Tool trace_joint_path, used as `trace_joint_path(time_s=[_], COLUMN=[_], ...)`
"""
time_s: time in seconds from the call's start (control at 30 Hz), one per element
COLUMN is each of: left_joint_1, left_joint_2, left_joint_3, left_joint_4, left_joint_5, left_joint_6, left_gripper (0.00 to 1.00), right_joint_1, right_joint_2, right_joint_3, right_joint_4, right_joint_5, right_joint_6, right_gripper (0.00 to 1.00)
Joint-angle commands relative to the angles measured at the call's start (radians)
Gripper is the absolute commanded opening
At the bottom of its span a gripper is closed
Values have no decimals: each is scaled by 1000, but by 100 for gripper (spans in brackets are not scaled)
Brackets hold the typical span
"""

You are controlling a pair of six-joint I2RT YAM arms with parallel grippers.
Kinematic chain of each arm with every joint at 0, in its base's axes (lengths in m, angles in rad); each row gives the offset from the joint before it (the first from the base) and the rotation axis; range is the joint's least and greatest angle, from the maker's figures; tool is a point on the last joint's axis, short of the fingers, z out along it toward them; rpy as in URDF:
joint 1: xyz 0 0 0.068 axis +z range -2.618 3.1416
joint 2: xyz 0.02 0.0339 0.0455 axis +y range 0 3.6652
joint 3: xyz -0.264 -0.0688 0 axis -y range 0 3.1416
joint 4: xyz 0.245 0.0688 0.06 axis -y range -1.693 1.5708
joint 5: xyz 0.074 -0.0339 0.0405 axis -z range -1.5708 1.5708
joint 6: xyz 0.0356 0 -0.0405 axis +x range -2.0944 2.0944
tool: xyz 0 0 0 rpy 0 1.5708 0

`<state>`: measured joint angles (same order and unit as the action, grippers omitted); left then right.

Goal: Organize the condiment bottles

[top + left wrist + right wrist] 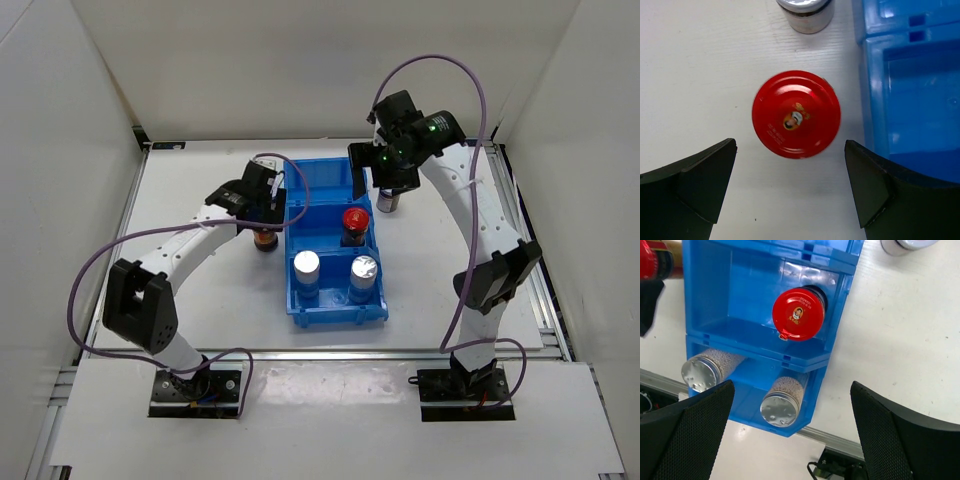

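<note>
Black fingers (700, 185) of the left gripper (790, 150) fill the lower corners of the left wrist view. They are spread wide and hold nothing. The loose red-capped bottle (796, 114), a small cylinder with a glossy red lid, stands upright between them on the white tabletop (700, 75), untouched. At its 12 o'clock stands a short grey-lidded bottle (805, 12). At its 3 o'clock, just beside it, rises the wall of the blue three-compartment plastic bin (867, 100). Seen from overhead, the bin's near compartment at 6 o'clock holds the two shiny silver-topped bottles (306, 264) side by side. The middle compartment holds the binned red-capped bottle (354, 222) in its right half, with the left half free. The far compartment at 12 o'clock shows no bottle. Outside the bin, at about its 1 o'clock, a second grey-lidded bottle (387, 200) stands on the tabletop beneath the right gripper (792, 385), whose fingers are likewise parted and empty. By my reckoning the job is about half done, with three of the six bottles sorted. The silver pair looks complete. The red pair lacks the loose bottle, which seems to be the step in hand. Both grey-lidded bottles are yet to go in, most likely into the far compartment.
</note>
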<state>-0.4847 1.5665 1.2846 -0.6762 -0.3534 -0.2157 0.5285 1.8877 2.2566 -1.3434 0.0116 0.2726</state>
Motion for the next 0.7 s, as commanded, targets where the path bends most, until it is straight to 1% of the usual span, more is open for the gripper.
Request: trace_joint_path(time_s=[0.0,0.07,0.17,0.3,0.43,0.63,0.67], left_joint_1=[61,102,133,133,133,133,133], left_joint_2=[-2,9,32,82,104,122,135], left_joint_3=[4,4,27,48,58,67,77], left_joint_4=[50,88,109,147,147,156,156], left_joint_5=[59,121,195,295,304,271,261], left_joint_6=[-14,-14,-14,-4,-16,-7,-7], left_gripper=[100,100,100,100,100,100,96], right_joint_1=[2,-7,-7,-30,-68,-88,-97], right_joint_2=[-2,-2,-12,-12,-12,-21,-21], right_joint_3=[-5,-5,4,-5,-14,-46,-55], right_joint_4=[-30,-30,-30,-20,-20,-11,-11], right_joint_5=[-13,-13,-13,-24,-48,-85,-85], right_joint_6=[-18,-27,-46,-46,-46,-46,-46], right_gripper=[100,100,100,100,100,100,100])
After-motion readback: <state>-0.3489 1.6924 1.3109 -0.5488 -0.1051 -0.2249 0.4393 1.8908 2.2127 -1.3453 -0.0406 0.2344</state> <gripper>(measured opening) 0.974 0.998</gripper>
